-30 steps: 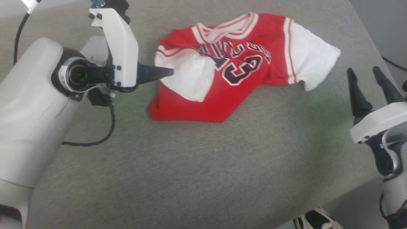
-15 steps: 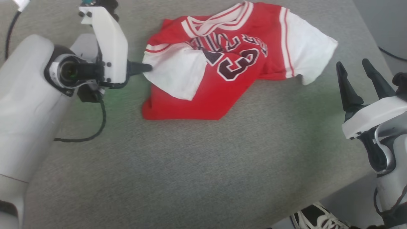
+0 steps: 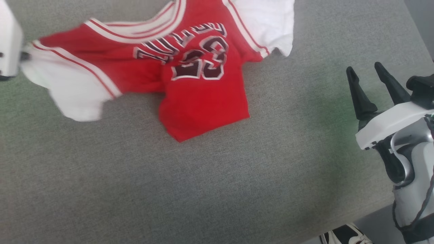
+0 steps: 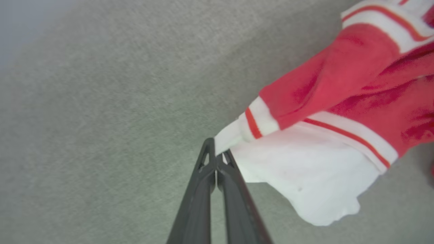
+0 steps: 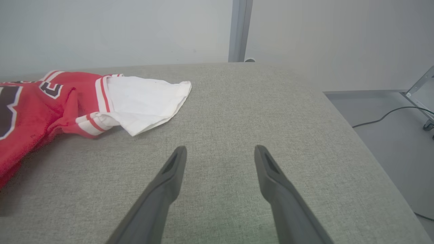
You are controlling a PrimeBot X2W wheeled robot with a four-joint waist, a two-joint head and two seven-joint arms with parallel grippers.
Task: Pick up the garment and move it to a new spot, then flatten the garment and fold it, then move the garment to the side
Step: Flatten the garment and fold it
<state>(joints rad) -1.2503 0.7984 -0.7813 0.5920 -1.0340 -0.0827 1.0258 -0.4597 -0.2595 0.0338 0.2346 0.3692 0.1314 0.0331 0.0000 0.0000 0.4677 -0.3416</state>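
Nearest, at the lower right of the head view, right gripper (image 3: 363,67): spread wide, holding nothing, poised over bare table (image 3: 203,189), well apart from the shirt. Farther out and to the left, left gripper (image 4: 217,152): pinched tight on the white edge of 1 sleeve (image 4: 305,176), cloth gathered at the tips. Beyond that, shirt (image 3: 203,95) across the far half of the table, drawn out from the pinched sleeve, lettering and 23 face up, body crumpled with 1 corner pointing to the near side, other sleeve (image 3: 268,23) at the far right. Cannot tell how much of the cloth is clear of the table. Judged as step 2: drawing the sleeve outward to flatten the shirt. Next, probably: setting the sleeve down on open table, then bringing in the right gripper for the other sleeve or the hem to pull flat. Calls for a hold on 1 layer only and even tension from both sides, to avoid a bunched body. Flattening, folding and moving aside not yet done. Count: 1 shirt, 2 sleeves, 2 grippers, 1 table, plus 1 shoe (image 3: 342,234) on the floor by the near table edge.
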